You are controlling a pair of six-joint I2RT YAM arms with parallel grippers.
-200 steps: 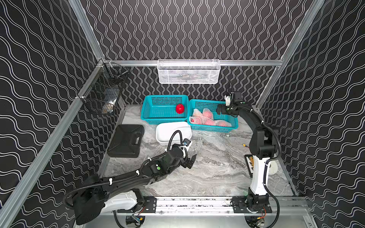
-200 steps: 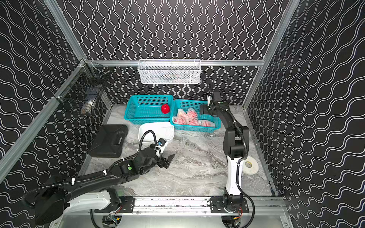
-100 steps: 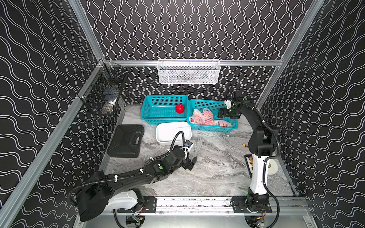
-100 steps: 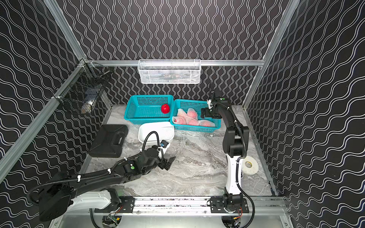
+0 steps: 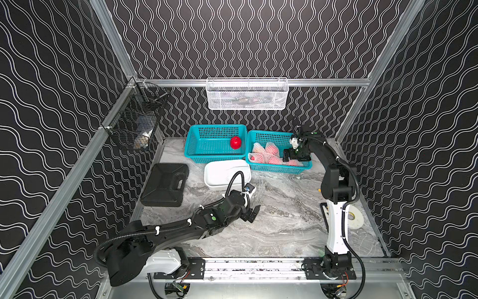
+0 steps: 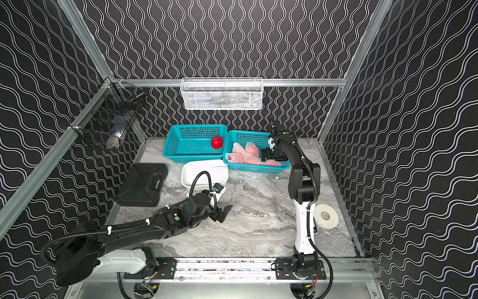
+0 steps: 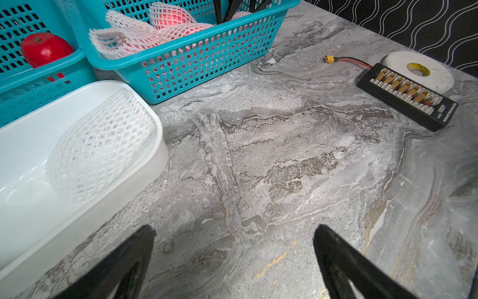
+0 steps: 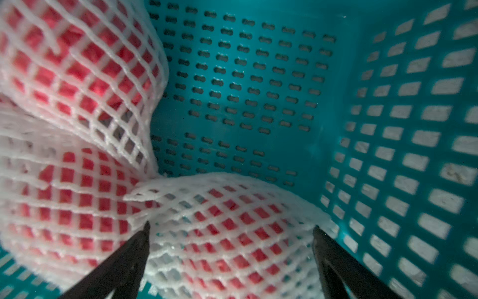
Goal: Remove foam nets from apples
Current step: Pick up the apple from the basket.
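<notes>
Several apples in white foam nets (image 5: 269,151) (image 6: 249,150) lie in the right teal basket (image 5: 279,169). My right gripper (image 5: 294,160) (image 6: 273,158) (image 8: 231,227) is down inside that basket, open, its jaws standing either side of one netted apple (image 8: 227,240) without closing on it. A bare glossy red apple (image 5: 235,142) (image 7: 44,49) sits in the left teal basket (image 5: 207,134). One empty foam net (image 7: 98,145) lies in the white tub (image 5: 219,170). My left gripper (image 5: 252,213) (image 6: 223,212) (image 7: 232,233) hovers open over the marble table, holding nothing.
A black case (image 5: 165,185) lies at the left of the table. A white tape roll (image 5: 355,218) and a black connector board (image 7: 406,97) sit at the right. A white wire basket (image 5: 247,94) hangs on the back wall, a black wire basket (image 5: 134,124) on the left wall.
My right gripper has come down from above the right basket's rim into it, over a netted apple. The left arm has shifted slightly, its gripper still open.
</notes>
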